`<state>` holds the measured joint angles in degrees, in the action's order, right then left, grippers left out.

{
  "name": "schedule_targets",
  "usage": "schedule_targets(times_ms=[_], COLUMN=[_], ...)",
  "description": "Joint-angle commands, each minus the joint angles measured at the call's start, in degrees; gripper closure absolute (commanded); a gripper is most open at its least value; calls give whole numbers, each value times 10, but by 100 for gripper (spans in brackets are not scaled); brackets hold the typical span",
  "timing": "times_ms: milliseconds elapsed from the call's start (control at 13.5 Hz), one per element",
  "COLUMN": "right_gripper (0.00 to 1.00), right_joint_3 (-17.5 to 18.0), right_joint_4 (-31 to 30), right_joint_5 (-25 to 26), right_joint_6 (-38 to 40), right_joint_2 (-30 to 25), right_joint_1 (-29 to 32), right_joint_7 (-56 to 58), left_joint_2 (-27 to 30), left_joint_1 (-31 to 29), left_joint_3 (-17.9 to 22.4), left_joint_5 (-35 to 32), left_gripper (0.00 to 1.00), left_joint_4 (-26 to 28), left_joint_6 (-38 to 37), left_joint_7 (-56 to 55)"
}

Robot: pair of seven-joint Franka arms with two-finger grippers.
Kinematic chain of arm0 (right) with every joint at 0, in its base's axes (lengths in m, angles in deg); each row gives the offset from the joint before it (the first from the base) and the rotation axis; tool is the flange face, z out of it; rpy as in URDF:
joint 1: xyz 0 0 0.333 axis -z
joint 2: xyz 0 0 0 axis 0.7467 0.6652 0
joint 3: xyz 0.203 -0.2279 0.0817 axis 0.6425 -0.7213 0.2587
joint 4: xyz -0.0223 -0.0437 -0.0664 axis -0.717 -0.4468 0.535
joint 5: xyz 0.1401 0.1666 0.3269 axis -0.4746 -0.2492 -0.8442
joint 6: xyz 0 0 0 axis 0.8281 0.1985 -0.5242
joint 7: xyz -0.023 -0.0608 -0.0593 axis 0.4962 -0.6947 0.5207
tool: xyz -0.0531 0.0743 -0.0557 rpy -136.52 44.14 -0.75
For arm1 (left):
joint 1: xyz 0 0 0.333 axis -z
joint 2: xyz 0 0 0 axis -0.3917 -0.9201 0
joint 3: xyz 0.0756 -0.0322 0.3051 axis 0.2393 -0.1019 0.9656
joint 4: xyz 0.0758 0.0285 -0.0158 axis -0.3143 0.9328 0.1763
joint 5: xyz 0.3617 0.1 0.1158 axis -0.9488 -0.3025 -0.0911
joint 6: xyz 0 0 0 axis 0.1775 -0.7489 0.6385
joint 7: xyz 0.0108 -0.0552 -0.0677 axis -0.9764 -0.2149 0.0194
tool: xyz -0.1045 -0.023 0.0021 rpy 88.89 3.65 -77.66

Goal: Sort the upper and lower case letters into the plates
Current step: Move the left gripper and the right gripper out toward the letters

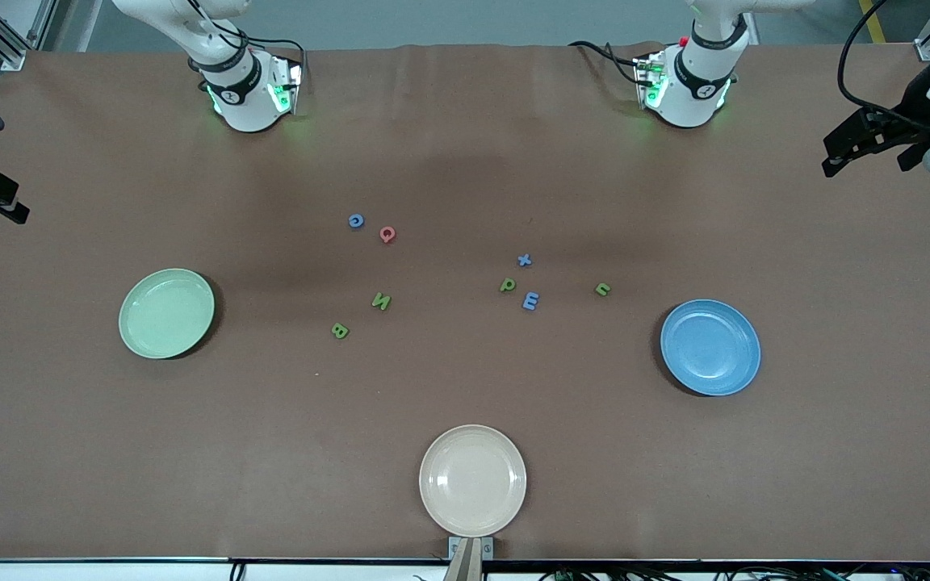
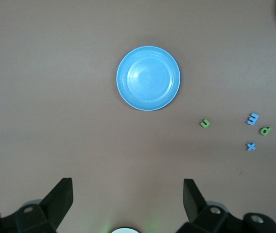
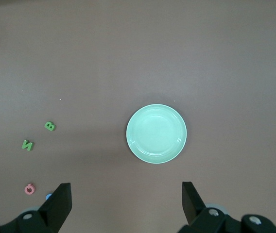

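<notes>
Eight small letters lie mid-table: blue C, red Q, green N, green B, blue cross-shaped letter, green p, blue E and a green hooked letter. The mint green plate sits toward the right arm's end, the blue plate toward the left arm's end; both hold nothing. My left gripper hangs open high over bare table near the blue plate. My right gripper hangs open high near the mint plate. Both grippers show in the front view.
A cream-beige plate sits at the table edge nearest the front camera. Both arm bases stand along the edge farthest from the front camera. My left gripper juts in at the left arm's end.
</notes>
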<state>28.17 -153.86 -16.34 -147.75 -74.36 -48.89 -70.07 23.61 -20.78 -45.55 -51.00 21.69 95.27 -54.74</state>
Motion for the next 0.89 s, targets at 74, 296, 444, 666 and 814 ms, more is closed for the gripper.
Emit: schedule_targets(times_ms=[74,296,444,666,814], right_gripper=[0,0,0,0,0], right_joint_3=[5,5,6,7,7], right_joint_4=[-18,-18,-20,-20,-19], right_joint_5=[3,3,3,3,0], right_joint_6=[-2,-3,-1,2,-2], right_joint_2=[-16,-16,-16,-13,-12], right_joint_1=[5,5,2,-20,-34], right_joint_7=[-9,-8,-8,-9,-9], left_joint_2=[-9,-21,-35,-71,-77], left_joint_1=[0,4,9,11,13], left_joint_3=[-2,-3,-15,-28,-49], left_joint_5=[0,0,0,2,2], left_gripper=[0,0,0,0,0], left_joint_4=[-15,-18,-6,11,53], left_joint_6=[-2,-2,-2,33,82], left_joint_7=[8,7,4,-14,-93])
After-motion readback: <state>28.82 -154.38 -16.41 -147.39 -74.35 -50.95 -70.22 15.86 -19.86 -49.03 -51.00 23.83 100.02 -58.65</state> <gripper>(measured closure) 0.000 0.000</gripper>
